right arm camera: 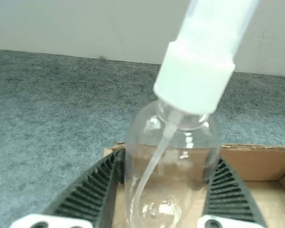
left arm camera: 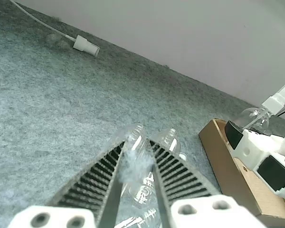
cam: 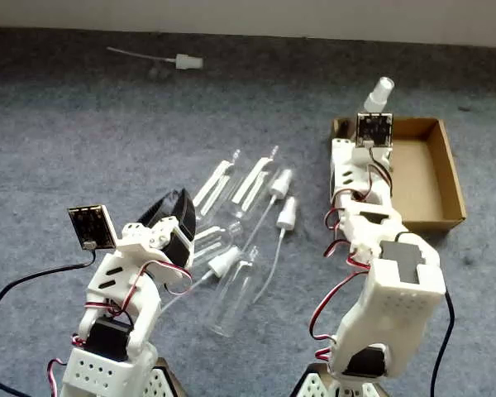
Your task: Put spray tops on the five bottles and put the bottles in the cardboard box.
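The grey counter (cam: 66,124) carries the cardboard box (cam: 446,178) on its right side, where the right pincer (right arm camera: 168,161) grips a clear bottle (right arm camera: 175,142) with a spray top (right arm camera: 197,80) fitted, at the box's far left corner. The left pincer (left arm camera: 140,145), slightly parted and empty, hangs over loose bottles (cam: 231,289) and spray tops (cam: 285,213) lying mid-counter

Grey felt-like mat (cam: 66,124) over table; pale wall (cam: 314,12) behind.

A brown cardboard box (cam: 436,178) lies open at 3 o'clock. The right claw (right arm camera: 167,159) grips a clear capped bottle (cam: 379,95) over its 10 o'clock corner. Clear uncapped bottles (cam: 236,285) and white spray tops (cam: 279,184) lie jumbled at the centre, with a stray top (cam: 188,61) at 11 o'clock.
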Available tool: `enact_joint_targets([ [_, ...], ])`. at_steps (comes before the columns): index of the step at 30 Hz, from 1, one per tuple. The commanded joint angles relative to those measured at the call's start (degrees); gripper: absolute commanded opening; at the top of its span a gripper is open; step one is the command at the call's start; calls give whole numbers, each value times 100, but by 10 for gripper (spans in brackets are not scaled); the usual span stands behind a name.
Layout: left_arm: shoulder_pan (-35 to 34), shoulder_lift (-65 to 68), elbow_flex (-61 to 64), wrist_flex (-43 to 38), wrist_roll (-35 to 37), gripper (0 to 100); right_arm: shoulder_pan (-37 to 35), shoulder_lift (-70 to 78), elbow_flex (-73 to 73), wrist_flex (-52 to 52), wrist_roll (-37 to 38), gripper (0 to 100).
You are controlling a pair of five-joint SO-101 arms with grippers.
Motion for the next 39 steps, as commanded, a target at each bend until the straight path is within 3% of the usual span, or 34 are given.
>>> enact_joint_targets([
  [1,-57,-22,119,-132,-18,31,110,-338,13,338,44,272],
  [21,-57,-22,119,-123,-18,31,119,-910,13,576,44,310],
  [26,-57,-22,119,-123,-18,31,119,-1341,-22,1560,35,354],
  [32,-57,-22,119,-123,-18,31,119,-1912,4,1780,35,354],
  [39,-57,-22,119,-123,-18,31,119,-3275,-48,3574,-360,354],
])
